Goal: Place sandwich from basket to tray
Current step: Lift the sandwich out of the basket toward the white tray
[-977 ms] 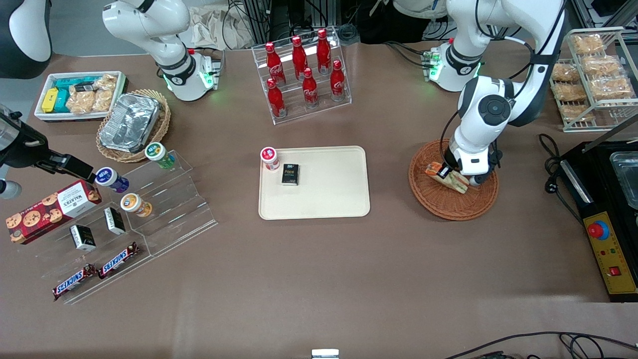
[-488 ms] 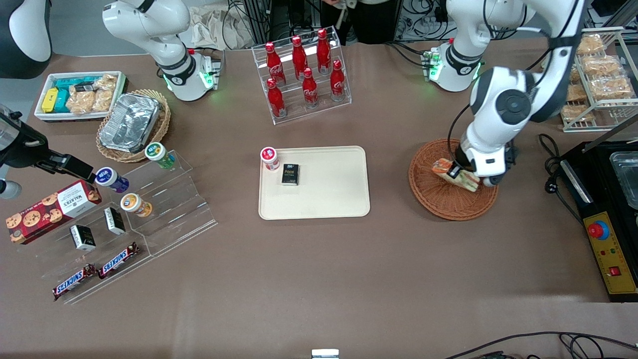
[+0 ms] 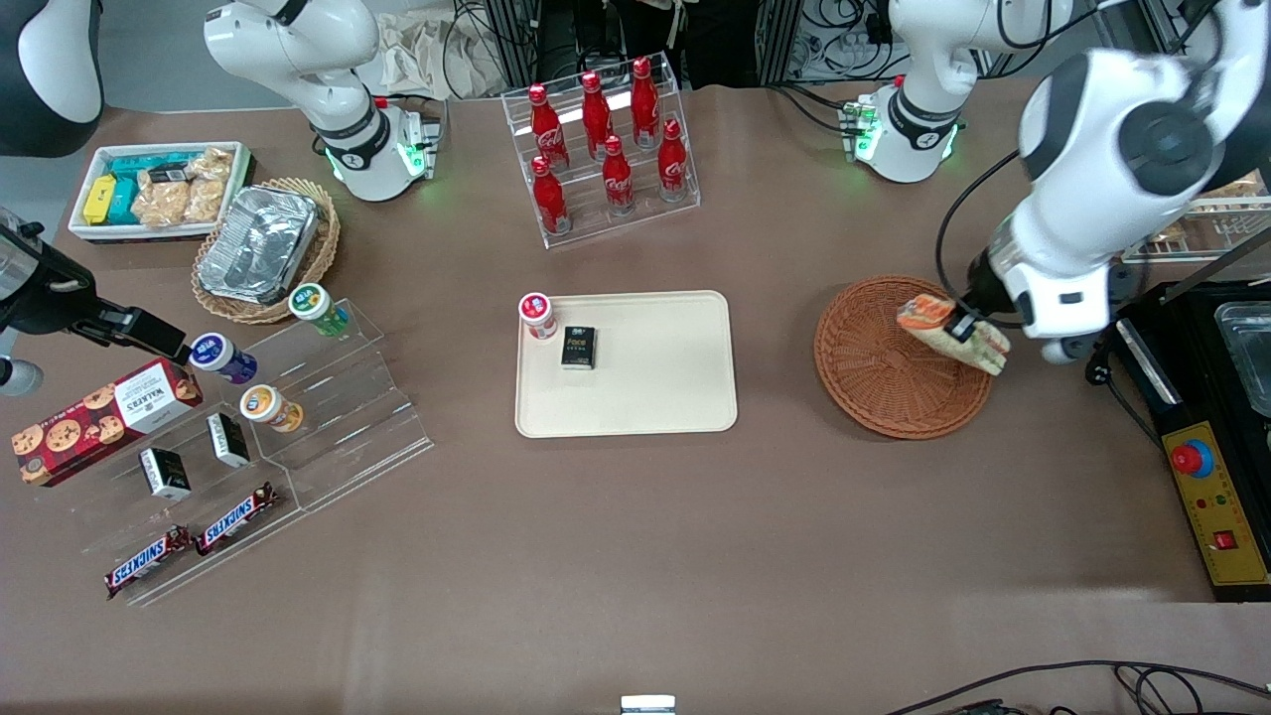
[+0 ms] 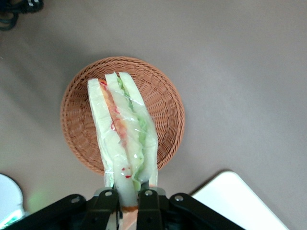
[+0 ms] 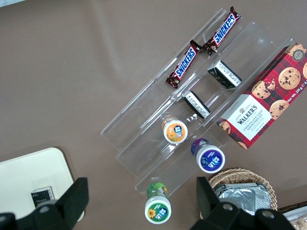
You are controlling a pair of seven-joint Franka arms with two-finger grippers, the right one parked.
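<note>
- Since the earlier frames the gripper (image 3: 961, 326) has risen out of the basket (image 3: 874, 367) and swung toward the working arm's end of the table, carrying the sandwich (image 3: 951, 334) with it; the wedge lay low among the wicker a second ago and now hangs in the air above the basket's rim.
- One brown table (image 3: 635, 556) carries everything; cables and equipment frames crowd the room at its edge farthest from the front camera.
- One cream tray (image 3: 655, 397) lies mid-table, well apart from the basket, with one black packet (image 3: 578, 348) and one red-capped tub (image 3: 536, 315) on it.
- One round reddish-brown basket sits on the table with nothing left in it; in the wrist view (image 4: 163, 100) it shows directly under the sandwich.
- One clear stepped rack holds six red bottles (image 3: 606, 149).
- One paler wicker basket holds one foil container (image 3: 258, 243).
- One white bin (image 3: 89, 214) of snack packets stands near it.
- One red cookie box (image 3: 99, 417), two Snickers bars (image 3: 194, 541), three capped tubs (image 3: 268, 407) and two small black boxes (image 3: 189, 457) sit on or by the clear steps.
- One sandwich (image 4: 124, 139), with the gripper's (image 4: 128, 207) fingers (image 4: 147, 211) clamped narrowly on its lower end, white bread outside, red and green layers within.
</note>
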